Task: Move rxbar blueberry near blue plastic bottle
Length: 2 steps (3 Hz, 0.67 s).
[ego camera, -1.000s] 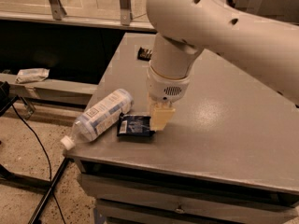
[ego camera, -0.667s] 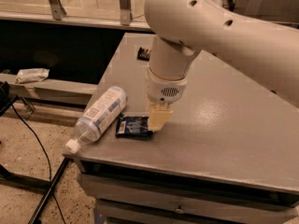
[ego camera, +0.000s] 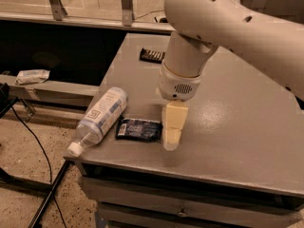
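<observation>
The rxbar blueberry (ego camera: 138, 128), a flat dark navy bar, lies on the grey table (ego camera: 237, 127) near its front left corner. The blue plastic bottle (ego camera: 102, 115) lies on its side just left of the bar, almost touching it, with its white cap (ego camera: 74, 149) sticking out past the table's edge. My gripper (ego camera: 172, 129) points down at the table right beside the bar's right end, under the big white arm (ego camera: 223, 23). Whether it touches the bar is hidden.
A black-brown bar (ego camera: 152, 55) lies at the far side of the table. A crumpled pale packet (ego camera: 32, 76) sits on a low ledge to the left. A black cable (ego camera: 33, 141) runs over the floor at the left, and the table's left edge is close to the bottle.
My gripper has shifted a little to the right and toward the table's front, down by the bar's right end. The bar and the bottle have stayed about where they were.
</observation>
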### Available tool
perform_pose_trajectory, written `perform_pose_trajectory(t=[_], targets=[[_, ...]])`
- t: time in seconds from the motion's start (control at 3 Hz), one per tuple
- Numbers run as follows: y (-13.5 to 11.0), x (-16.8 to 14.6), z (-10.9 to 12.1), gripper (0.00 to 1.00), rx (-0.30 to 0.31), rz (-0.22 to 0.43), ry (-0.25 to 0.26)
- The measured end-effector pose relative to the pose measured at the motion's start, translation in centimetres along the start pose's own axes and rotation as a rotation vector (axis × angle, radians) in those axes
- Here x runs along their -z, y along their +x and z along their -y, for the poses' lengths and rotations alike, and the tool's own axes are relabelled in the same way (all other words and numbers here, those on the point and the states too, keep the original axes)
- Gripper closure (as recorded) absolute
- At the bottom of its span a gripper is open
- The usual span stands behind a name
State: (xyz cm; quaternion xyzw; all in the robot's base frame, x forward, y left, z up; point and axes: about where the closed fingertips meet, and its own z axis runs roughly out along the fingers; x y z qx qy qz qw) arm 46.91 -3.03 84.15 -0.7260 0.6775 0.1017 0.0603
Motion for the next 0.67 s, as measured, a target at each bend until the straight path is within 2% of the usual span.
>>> perform_pose_trajectory(t=[0.33, 0.67], targets=[[4.4, 3.0, 1.5, 0.0, -0.095, 0.079, 0.071], [11.9, 7.4, 2.3, 0.0, -0.22, 0.192, 0.243]])
